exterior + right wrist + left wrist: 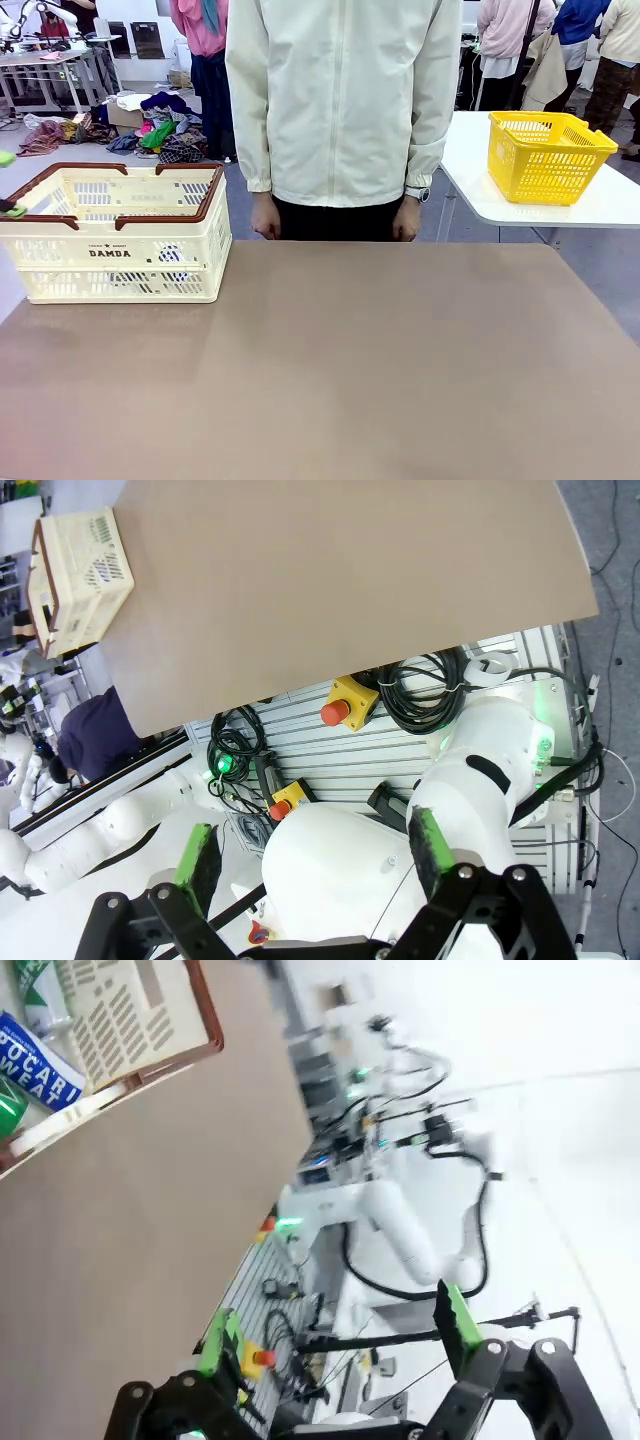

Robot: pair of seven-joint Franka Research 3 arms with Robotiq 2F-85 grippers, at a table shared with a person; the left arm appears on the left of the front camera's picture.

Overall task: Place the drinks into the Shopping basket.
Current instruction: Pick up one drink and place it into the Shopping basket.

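the cream shopping basket (pixel 115 235) sits at the table's (pixel 330 370) left far corner; the blue can (pixel 38 1075) and green can (pixel 10 1110) lie inside it. the left gripper (pixel 340 1335) and right gripper (pixel 315 855) hang wide open, holding nothing. a person (pixel 340 100) stands behind the table.

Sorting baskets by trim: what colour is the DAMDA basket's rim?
Brown rim on cream; front view.

a robotics lab: robot arms (pixel 470 750), worktables (pixel 560 190), cabling (pixel 430 695).

Slotted plastic Shopping basket (pixel 120 250) – brown rim – on matt, smooth table (pixel 350 370)
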